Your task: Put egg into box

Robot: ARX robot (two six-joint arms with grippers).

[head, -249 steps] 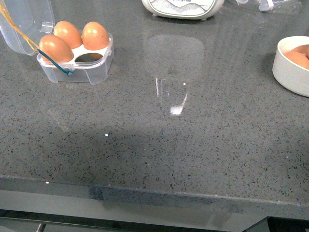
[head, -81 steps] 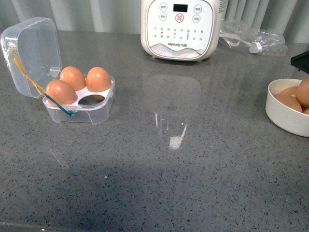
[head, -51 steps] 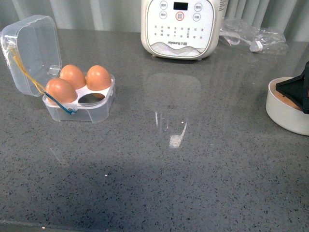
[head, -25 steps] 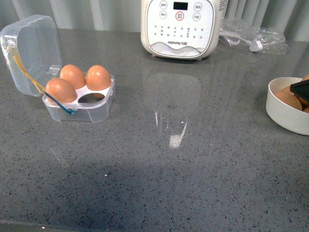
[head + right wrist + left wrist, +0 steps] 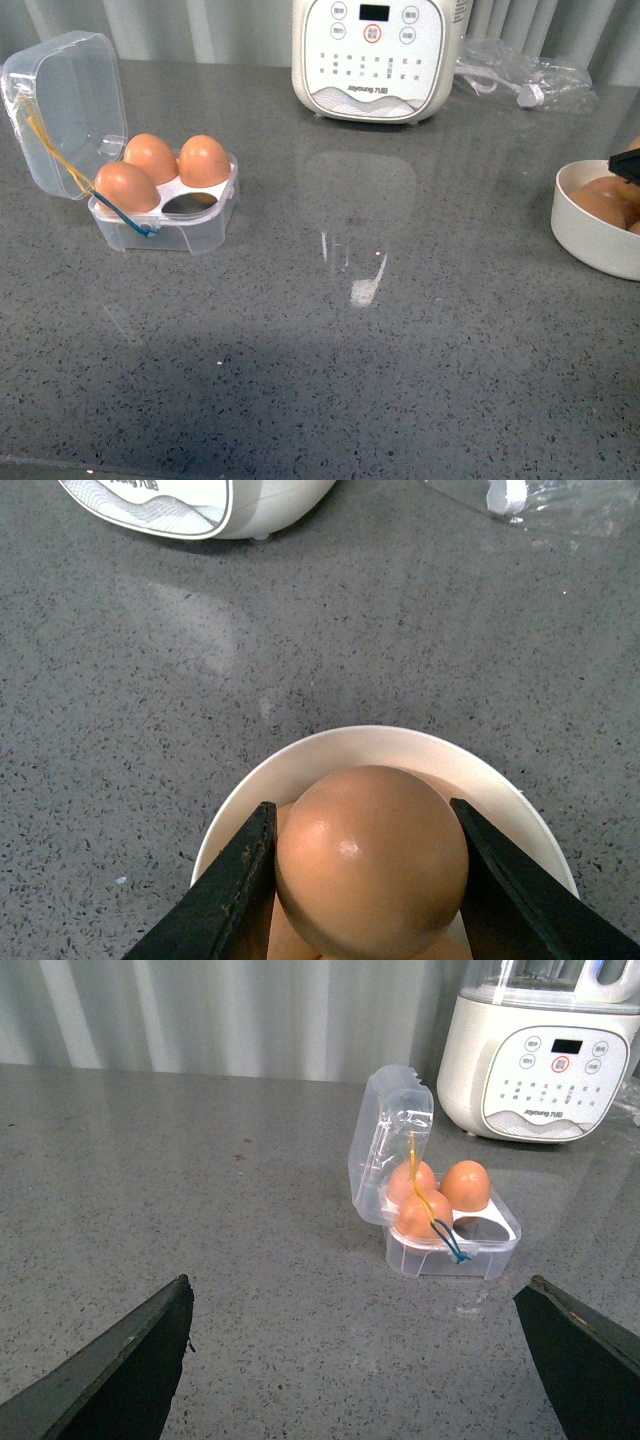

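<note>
The egg [image 5: 372,858] is orange-brown and smooth, held just above the white bowl [image 5: 350,742], with my right gripper [image 5: 360,810] shut on it, one black finger on each side. In the front view only that gripper's dark tip [image 5: 628,165] shows, at the right edge over the bowl [image 5: 590,245]. The box [image 5: 165,218] stands at the left with its clear lid [image 5: 65,110] raised. It holds three brown eggs, and its near right hole [image 5: 190,204] is bare. My left gripper [image 5: 357,1282] is open above the counter, short of the box [image 5: 455,1250].
A white cooker [image 5: 372,55] with buttons stands at the back centre, also seen from the left wrist [image 5: 535,1070]. A crumpled clear plastic bag [image 5: 520,75] lies at the back right. More brown eggs [image 5: 600,203] lie in the bowl. The grey speckled counter stretches between box and bowl.
The right gripper, low over the bowl a second ago, has drawn back to the right edge and risen a little. The box and its eggs have not moved.
</note>
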